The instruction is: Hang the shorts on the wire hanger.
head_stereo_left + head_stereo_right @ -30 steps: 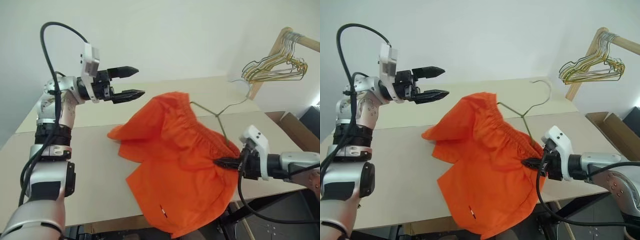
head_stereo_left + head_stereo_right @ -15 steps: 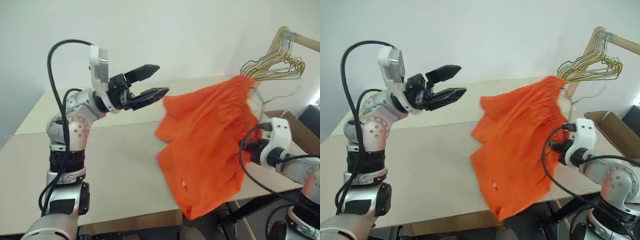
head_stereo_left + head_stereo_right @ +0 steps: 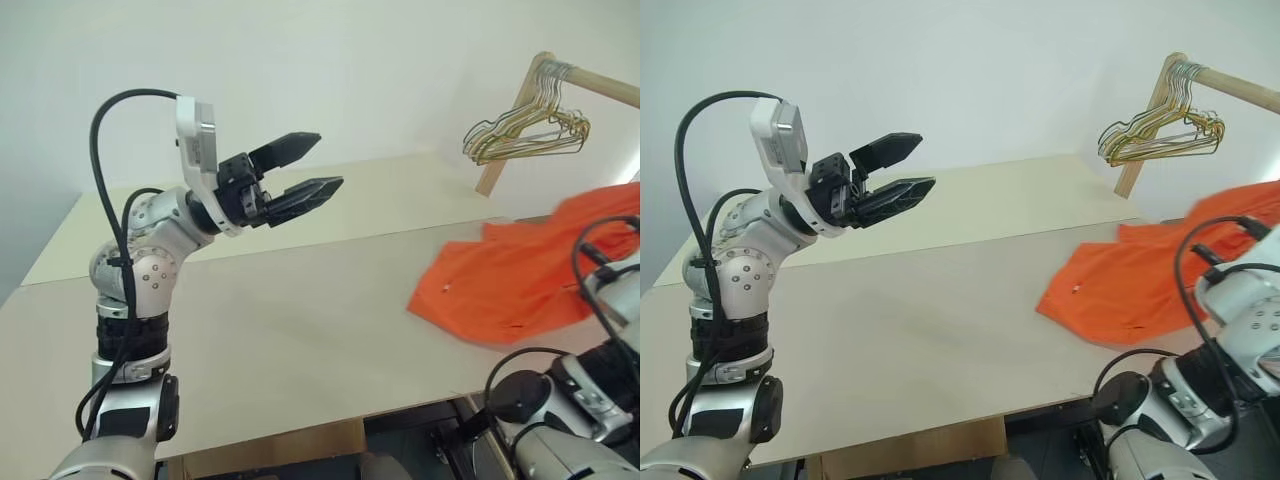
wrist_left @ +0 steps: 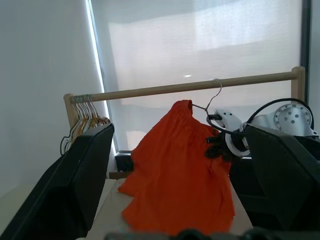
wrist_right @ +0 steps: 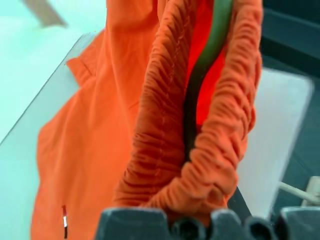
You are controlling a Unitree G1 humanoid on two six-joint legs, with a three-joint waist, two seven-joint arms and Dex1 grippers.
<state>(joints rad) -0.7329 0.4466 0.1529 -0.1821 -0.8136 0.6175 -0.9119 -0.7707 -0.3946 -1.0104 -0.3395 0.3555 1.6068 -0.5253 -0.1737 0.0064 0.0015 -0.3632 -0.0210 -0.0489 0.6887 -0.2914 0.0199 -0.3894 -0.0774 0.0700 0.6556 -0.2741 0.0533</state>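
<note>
— Over at the table's (image 3: pixel 940 300) right edge, where do the shorts (image 3: pixel 1120 285) sit?

— Their lower part trails on the tabletop; the left wrist view shows the rest lifted, the waistband bunched up high beside the right gripper (image 4: pixel 214 148). That gripper is clamped tight on the gathered waistband, with the wire hanger (image 5: pixel 210 55) running through the folds of the elastic.

— And the hook?

— It curves up near the wooden rail (image 4: pixel 200 87), close under it; I cannot tell whether it touches.

— What about the other arm?

— The left gripper (image 3: pixel 902 172) is raised over the table's far side, well apart from the cloth, fingers spread wide and holding nothing.

— How would you finish this well?

— I'd judge the waistband should be spread evenly along the wire, so the thin, slippery-looking fabric doesn't slide off one shoulder. The free gripper could pull the hanging leg down to straighten it.

— Anything else nearby?

— A bunch of gold and green hangers (image 3: pixel 1160 130) on the rail's end.
</note>
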